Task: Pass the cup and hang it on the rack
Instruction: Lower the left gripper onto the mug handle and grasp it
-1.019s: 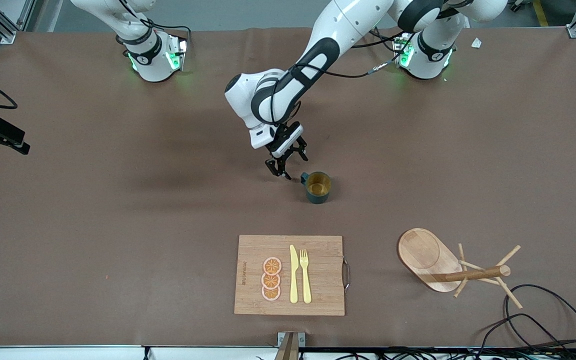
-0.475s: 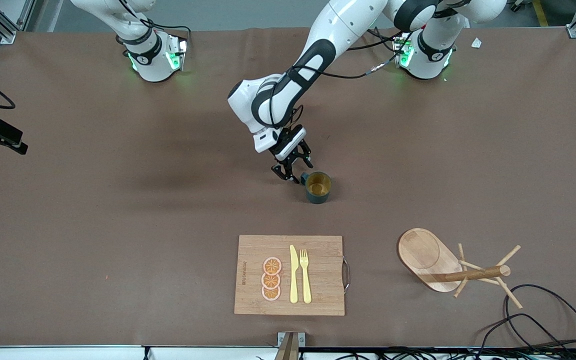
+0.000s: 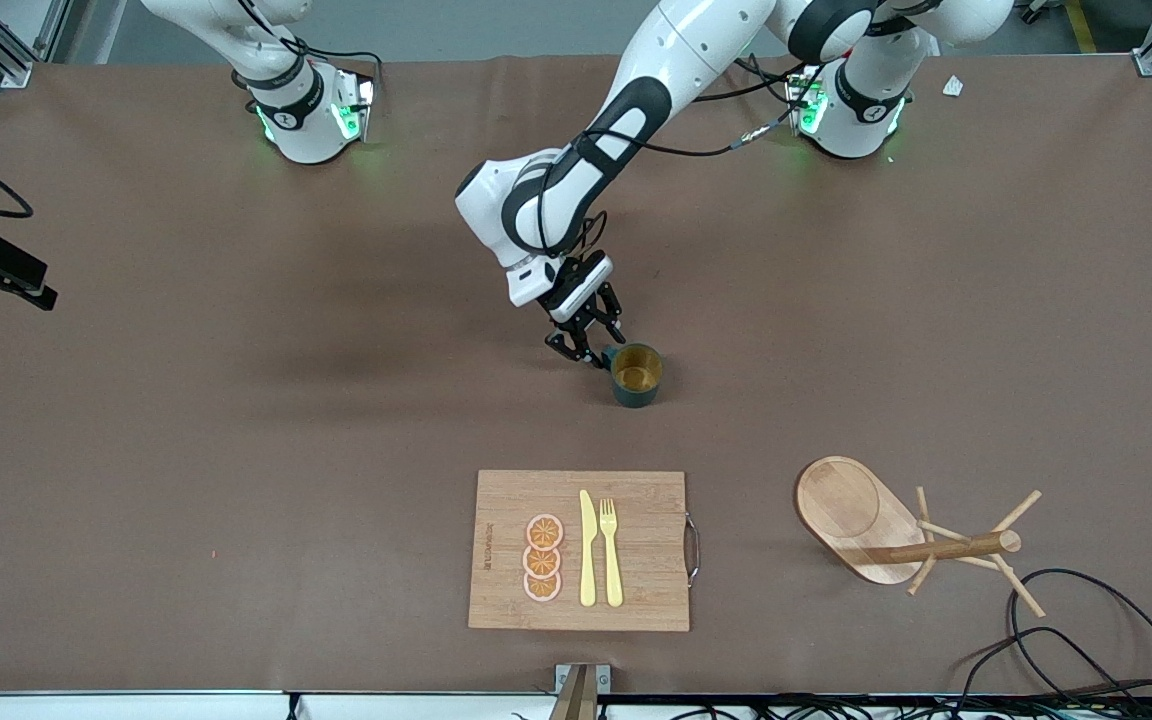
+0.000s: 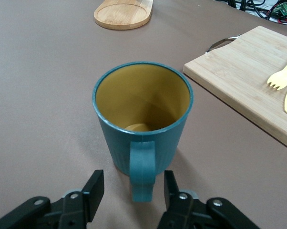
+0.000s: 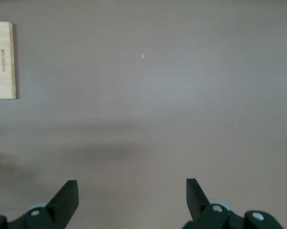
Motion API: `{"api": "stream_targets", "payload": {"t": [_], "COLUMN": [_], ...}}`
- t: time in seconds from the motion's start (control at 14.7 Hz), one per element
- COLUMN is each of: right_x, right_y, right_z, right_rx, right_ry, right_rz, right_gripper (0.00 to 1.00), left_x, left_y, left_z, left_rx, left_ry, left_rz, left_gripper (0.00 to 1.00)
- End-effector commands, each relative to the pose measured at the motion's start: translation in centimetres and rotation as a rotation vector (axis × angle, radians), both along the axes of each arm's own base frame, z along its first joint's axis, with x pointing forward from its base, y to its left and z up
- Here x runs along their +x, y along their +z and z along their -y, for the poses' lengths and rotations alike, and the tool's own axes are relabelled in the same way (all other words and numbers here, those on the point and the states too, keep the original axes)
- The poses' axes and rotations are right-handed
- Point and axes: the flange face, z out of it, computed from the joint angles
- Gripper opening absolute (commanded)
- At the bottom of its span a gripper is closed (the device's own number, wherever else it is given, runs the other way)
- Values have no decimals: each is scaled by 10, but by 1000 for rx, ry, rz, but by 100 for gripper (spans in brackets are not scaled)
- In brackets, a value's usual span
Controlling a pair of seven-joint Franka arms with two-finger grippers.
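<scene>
A: Which step is this?

B: The pick-up, I'd say. The left gripper is down at the bench, right at the cup, with one finger on each side of the handle.

A: Has it got hold of it?

B: Not that I can see. In the left wrist view there is a gap between each fingertip and the handle — the jaws are partly drawn in but clamp nothing.

A: And the cup itself?

B: It stands upright on the bench near the middle, mouth up, farther from the front camera than the cutting board, which carries a yellow knife, a fork and three orange slices. The rack stands well apart from it, toward the left arm's end of the bench and nearer the camera.

A: The right arm?

B: It waits. The right gripper hangs with its fingers wide apart over bare bench, holding nothing.

A: So what does the next move call for?

B: Probably pressing the jaws onto the handle until it is firmly pinched, then a straight lift — the handle is narrow, so the cup could swing or twist if the grip sits off-centre. The pass and the hanging are not yet begun.
</scene>
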Motion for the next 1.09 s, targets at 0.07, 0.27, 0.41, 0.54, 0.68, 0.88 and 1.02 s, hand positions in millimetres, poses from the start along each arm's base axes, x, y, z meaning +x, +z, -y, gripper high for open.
{"api": "stream_targets", "payload": {"t": [0.07, 0.27, 0.41, 0.54, 0.68, 0.88, 1.02], "right_x": [-6, -6, -6, -6, -6, -6, -7], "right_y": [8, 8, 8, 8, 8, 8, 9], "right_z": [0, -2, -1, 0, 1, 2, 3], "right_rx": [-7, -7, -7, -7, -7, -7, -7], "right_ry": [11, 14, 11, 9, 8, 6, 6], "right_rz": [8, 8, 8, 10, 8, 8, 10], "right_gripper": [100, 100, 100, 100, 100, 100, 100], "left_x": [2, 5, 10, 26, 54, 86, 107], "left_y": [0, 5, 18, 48, 93, 168, 215], "left_z": [1, 1, 2, -2, -14, -36, -60], "left_rx": [19, 16, 6, -3, -69, -190, -252], "left_ry": [-6, -9, -11, -16, 19, 55, 54], "left_rz": [26, 31, 35, 29, 20, -55, -122], "left_gripper": [35, 10, 3, 1, 1, 0, 0]}}
